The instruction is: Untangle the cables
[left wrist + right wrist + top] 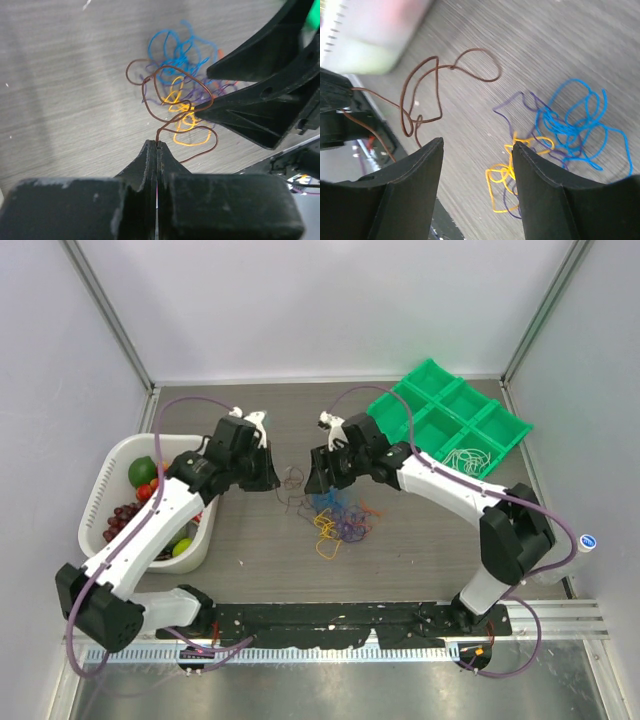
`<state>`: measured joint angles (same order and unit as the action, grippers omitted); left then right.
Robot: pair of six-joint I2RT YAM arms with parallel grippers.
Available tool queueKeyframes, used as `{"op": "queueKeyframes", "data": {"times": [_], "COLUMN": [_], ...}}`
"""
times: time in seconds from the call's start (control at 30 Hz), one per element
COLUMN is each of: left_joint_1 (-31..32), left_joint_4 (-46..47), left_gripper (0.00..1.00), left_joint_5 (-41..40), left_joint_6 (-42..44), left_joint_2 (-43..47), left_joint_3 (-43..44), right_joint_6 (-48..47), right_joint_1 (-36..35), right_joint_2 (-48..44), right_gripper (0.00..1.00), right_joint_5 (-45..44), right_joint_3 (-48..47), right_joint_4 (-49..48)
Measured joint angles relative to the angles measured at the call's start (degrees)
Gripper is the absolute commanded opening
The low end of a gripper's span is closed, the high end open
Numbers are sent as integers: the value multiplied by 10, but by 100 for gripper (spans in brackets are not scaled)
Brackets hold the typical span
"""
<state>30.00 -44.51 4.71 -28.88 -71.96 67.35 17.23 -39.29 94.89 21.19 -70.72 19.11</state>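
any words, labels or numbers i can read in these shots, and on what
None can be read. The white cap at the right edge bears a blue mark, too small to make out. The green tray and the white basket show no print.

brown cable (158, 134), blue cables (572, 125), yellow cables (500, 175), purple cable (507, 100) (tray (380, 405) bright green, basket (110, 465) white) on grey wood-grain table (250, 530).

Cables (335, 520) on table (250, 540), between basket (95, 502) and tray (432, 365)
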Motion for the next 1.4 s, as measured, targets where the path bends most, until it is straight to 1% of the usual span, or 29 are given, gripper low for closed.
{"op": "queueKeyframes", "data": {"times": [0.07, 0.17, 0.23, 0.33, 0.4, 0.47, 0.6, 0.7, 0.8, 0.93, 1.03, 1.13, 1.2, 1.23, 1.27, 1.3, 1.33, 1.37, 1.4], "left_joint_1": [0, 0, 0, 0, 0, 0, 0, 0, 0, 0, 0, -1, -2, -3, -4, -5, -7, -8, -9], "left_joint_4": [3, 18, 29, 50, 58, 68, 82, 94, 108, 119, 128, 138, 144, 146, 148, 148, 149, 150, 150], "left_gripper": [0, 0, 0, 0, 0, 0, 0, 0, 0, 0, 0, 0, 0, 0, 0, 0, 0, 0, 1], "left_joint_5": [-1, 6, 20, 51, 70, 89, 111, 128, 143, 152, 158, 163, 165, 166, 166, 167, 168, 168, 168], "left_joint_6": [0, 5, 8, 9, 9, 9, 9, 8, 5, -4, -14, -27, -37, -40, -42, -44, -47, -50, -52], "left_joint_2": [21, 46, 55, 55, 54, 54, 53, 49, 47, 47, 47, 47, 47, 46, 46, 46, 46, 46, 46], "left_joint_3": [19, 35, 44, 48, 48, 48, 51, 58, 58, 58, 58, 58, 59, 60, 61, 62, 64, 66, 68], "right_joint_6": [12, 31, 42, 52, 60, 72, 84, 85, 77, 39, 1, -24, -34, -36, -37, -38, -37, -36, -33], "right_joint_1": [10, 50, 85, 122, 128, 124, 114, 99, 78, 48, 28, 14, 7, 5, 3, 2, 2, 1, 1], "right_joint_2": [-17, -57, -85, -101, -101, -100, -94, -83, -75, -74, -74, -78, -88, -94, -100, -106, -110, -115, -120], "right_gripper": [65, 71, 72, 71, 71, 72, 72, 72, 71, 71, 71, 69, 64, 53, 46, 33, 24, 10, 2], "right_joint_5": [38, 88, 111, 139, 166, 211, 276, 301, 314, 303, 266, 223, 193, 181, 170, 160, 151, 143, 135], "right_joint_3": [0, 0, -13, -63, -97, -118, -120, -113, -103, -83, -71, -58, -43, -36, -29, -24, -20, -17, -14], "right_joint_4": [-21, -53, -64, -85, -102, -127, -143, -143, -126, -90, -52, -35, -34, -35, -36, -37, -39, -43, -47]}}
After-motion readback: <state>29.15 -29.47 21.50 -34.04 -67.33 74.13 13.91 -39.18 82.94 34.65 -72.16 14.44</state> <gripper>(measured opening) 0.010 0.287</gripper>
